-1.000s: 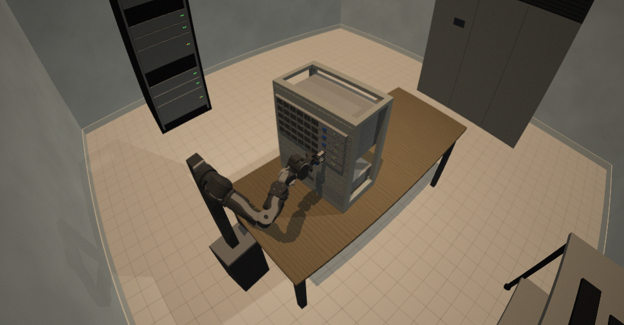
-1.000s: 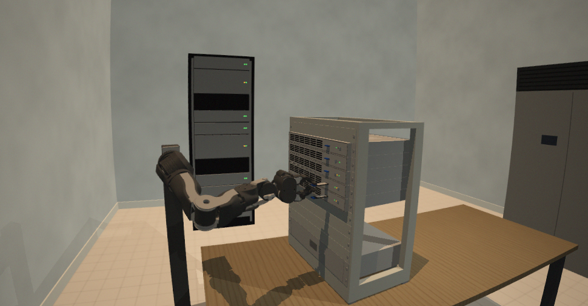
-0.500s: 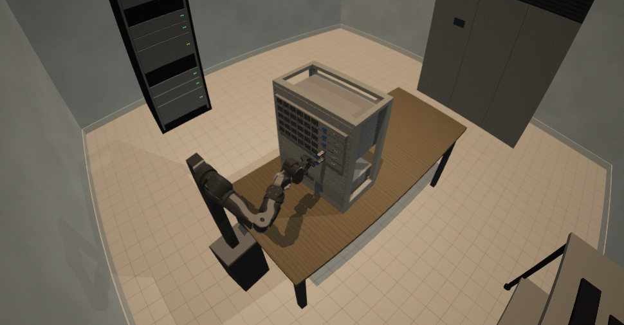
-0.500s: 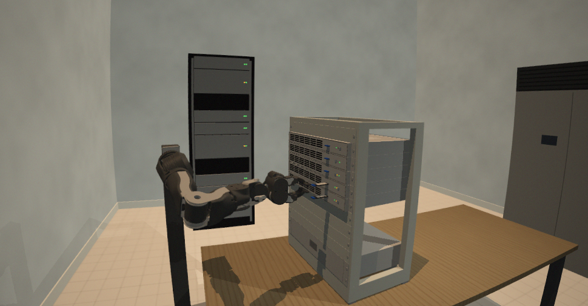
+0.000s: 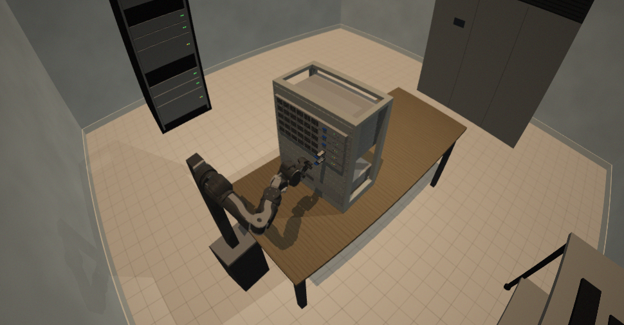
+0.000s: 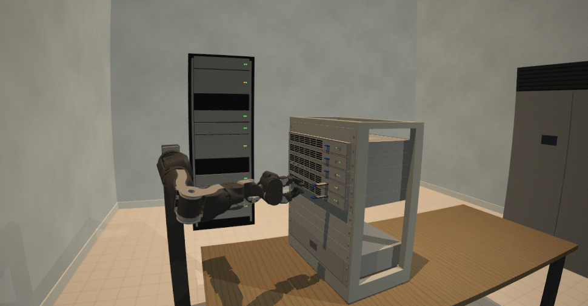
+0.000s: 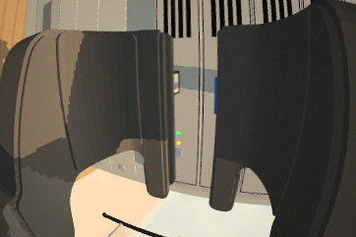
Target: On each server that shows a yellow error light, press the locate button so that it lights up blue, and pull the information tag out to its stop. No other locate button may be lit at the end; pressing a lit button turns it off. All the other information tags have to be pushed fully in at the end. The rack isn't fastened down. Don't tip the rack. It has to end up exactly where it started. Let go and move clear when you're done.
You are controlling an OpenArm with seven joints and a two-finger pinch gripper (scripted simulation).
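Observation:
The rack (image 5: pixel 352 170) (image 6: pixel 358 221) stands upright on the table. It holds several servers. The lower three show yellow lights in the exterior view: the third (image 6: pixel 336 175), the fourth (image 6: pixel 336 188) and the bottom one (image 6: pixel 336 201). The fourth server's tag (image 5: pixel 320 153) (image 6: pixel 320 184) and the bottom server's tag (image 5: pixel 320 160) (image 6: pixel 320 197) stick out. The upper three tags show only short blue tabs, such as the top tab (image 6: pixel 327 145). My gripper (image 5: pixel 311 164) (image 6: pixel 303 187) (image 7: pixel 198 119) is slightly open and empty, close before the lower servers. Its fingers partly hide both extended tags in the wrist view. Whether locate buttons are lit is unclear.
The wooden table (image 5: pixel 419 134) (image 6: pixel 465 238) carries the rack. A black cabinet (image 5: pixel 163 60) (image 6: pixel 221 129) stands behind the arm, and a large grey cabinet (image 5: pixel 489 56) (image 6: pixel 547 172) is at the right. The lower rack front has blank panels (image 6: pixel 302 217).

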